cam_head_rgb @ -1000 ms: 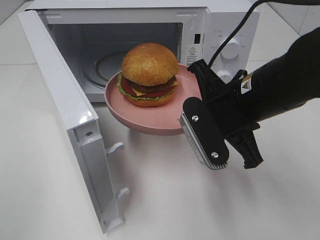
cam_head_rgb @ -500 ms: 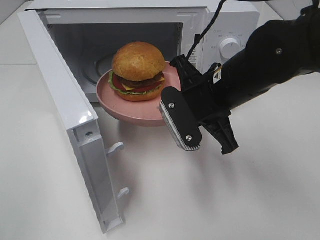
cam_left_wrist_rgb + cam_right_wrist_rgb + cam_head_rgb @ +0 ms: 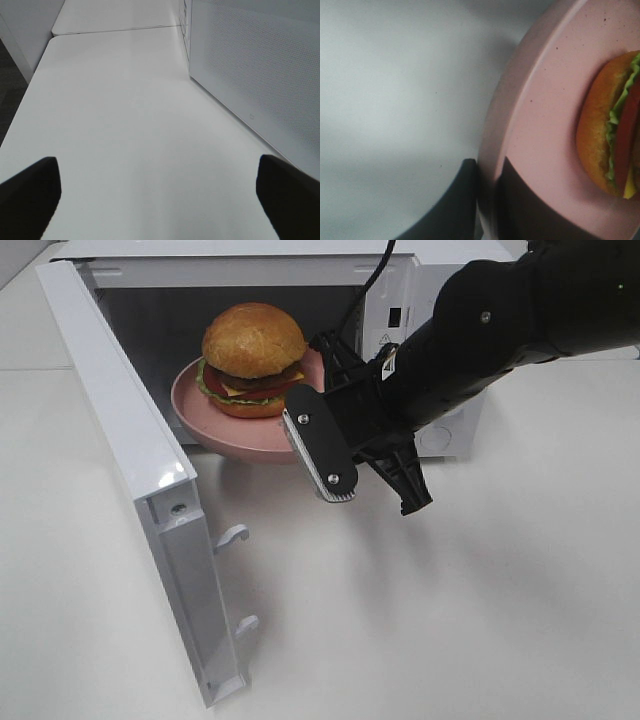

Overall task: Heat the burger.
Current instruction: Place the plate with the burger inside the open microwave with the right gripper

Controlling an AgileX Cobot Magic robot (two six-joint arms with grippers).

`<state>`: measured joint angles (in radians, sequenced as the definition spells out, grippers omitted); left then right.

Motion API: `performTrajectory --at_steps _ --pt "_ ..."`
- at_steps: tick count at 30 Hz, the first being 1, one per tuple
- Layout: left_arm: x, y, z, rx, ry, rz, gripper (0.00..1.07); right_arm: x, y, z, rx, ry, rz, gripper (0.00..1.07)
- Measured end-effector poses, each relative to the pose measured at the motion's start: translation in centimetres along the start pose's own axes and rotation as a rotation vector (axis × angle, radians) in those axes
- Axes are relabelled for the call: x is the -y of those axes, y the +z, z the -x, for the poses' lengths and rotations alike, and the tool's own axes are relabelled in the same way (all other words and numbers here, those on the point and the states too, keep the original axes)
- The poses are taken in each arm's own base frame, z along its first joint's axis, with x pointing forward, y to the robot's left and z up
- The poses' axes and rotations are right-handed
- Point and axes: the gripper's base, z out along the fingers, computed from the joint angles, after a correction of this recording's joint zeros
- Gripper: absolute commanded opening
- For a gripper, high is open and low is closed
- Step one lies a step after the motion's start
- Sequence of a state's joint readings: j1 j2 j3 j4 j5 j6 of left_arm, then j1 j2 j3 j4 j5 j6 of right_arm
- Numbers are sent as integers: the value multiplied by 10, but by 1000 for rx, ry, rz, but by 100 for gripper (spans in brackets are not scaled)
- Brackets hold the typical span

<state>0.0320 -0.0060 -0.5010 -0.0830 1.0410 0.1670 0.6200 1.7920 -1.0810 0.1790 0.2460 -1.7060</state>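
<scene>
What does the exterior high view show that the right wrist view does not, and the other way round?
Only the exterior high view: the microwave with its door open, and the pink plate held at the microwave's opening. Only the right wrist view: the plate's rim passing between the two dark fingers of the right hand. Both: the burger sitting on the pink plate, which the right hand grips.

Black arm with black cable, silver screws and ribbed grey-edged jaws.
</scene>
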Motion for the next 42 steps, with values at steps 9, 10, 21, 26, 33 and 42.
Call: performTrajectory --at_steps 9,10,21,26,33,42 --pt "0 0 0 0 0 0 100 11 16 0 5 1 22 0" --pt "0 0 0 0 0 0 100 11 16 0 5 1 22 0" --pt "0 0 0 0 0 0 100 29 34 0 8 21 11 0" --pt "0 0 0 0 0 0 100 42 46 -1 9 78 -9 0" --pt "0 0 0 0 0 0 100 49 56 -2 -3 75 -12 0" --pt "0 0 0 0 0 0 100 65 70 -6 -45 124 -9 0"
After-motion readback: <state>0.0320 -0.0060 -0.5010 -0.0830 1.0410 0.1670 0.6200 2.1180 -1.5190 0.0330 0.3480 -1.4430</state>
